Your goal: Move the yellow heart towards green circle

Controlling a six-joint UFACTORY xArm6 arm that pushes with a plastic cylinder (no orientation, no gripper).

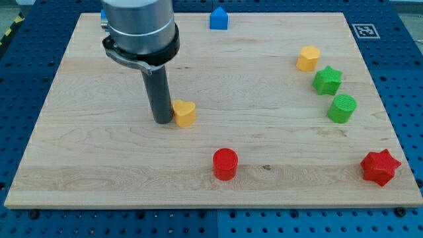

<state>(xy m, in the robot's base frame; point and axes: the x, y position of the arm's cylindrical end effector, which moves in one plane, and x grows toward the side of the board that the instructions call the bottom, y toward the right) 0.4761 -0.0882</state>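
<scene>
In the camera view, the small yellow heart-shaped plastic block (pixel 184 113) is the thing to be moved, lying on the pale wooden board (pixel 92 165) left of the board's middle. My tip (pixel 162 121), the lower end of the dark rod, stands just beside the heart on the view's left, touching it or very nearly; the narrow gap cannot be judged. The rod ends plainly, with no fingers to open or clench, so it grasps nothing and can only press sideways.

The green round plastic block (pixel 342 108), the goal, sits well apart from the heart toward the view's right, at about the same height in the view. Above that green circle lie a green star-shaped block (pixel 327 80) and a yellow faceted block (pixel 308 58). From the heart, a red round block (pixel 225 163) lies to the lower right, a red star-shaped block (pixel 380 166) far to the lower right, and a blue house-shaped block (pixel 219 18) above.

The heart looks light, rigid and smooth, so it should slide easily, but its lobed outline may make it turn off a push. I judge the best contact is its left face, centred, aimed rightward.

No brand or writing is legible; a black-and-white square marker (pixel 363 30) sits at the board's upper right corner.
</scene>
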